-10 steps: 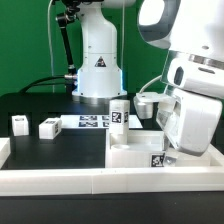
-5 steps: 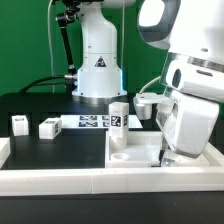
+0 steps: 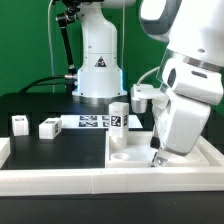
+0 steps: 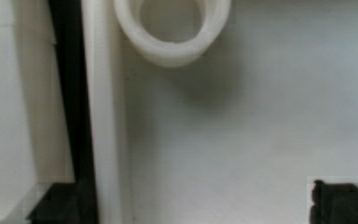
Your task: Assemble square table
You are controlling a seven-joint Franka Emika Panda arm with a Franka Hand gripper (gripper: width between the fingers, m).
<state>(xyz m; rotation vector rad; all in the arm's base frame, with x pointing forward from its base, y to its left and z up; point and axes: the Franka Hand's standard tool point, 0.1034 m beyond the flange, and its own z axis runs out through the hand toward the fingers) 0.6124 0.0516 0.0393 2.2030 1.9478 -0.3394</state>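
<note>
Since the arm (image 3: 190,90) covers the slab (image 3: 130,147) corner under it, that spot can't be read in the exterior view. Gripper (image 3: 155,157): jaws spread wide, gripping nothing, bare slab below. Wrist view catches only the fingertips (image 4: 345,200), cropped at the frame edge, plus one corner hole (image 4: 172,35) just ahead of them. Count: one slab, three legs. Upright leg (image 3: 118,115) stands at a slab corner beyond the jaws. Outer leg (image 3: 18,123) and inner leg (image 3: 47,127) sit on the black table (image 3: 40,105), well off to one side. White lump (image 3: 143,98) behind the arm: can't identify.

Black table (image 3: 40,105) with two loose legs (image 3: 18,123) (image 3: 47,127), marker board (image 3: 92,122), upright leg (image 3: 118,115), square slab (image 3: 130,150), white border wall (image 3: 60,176).
</note>
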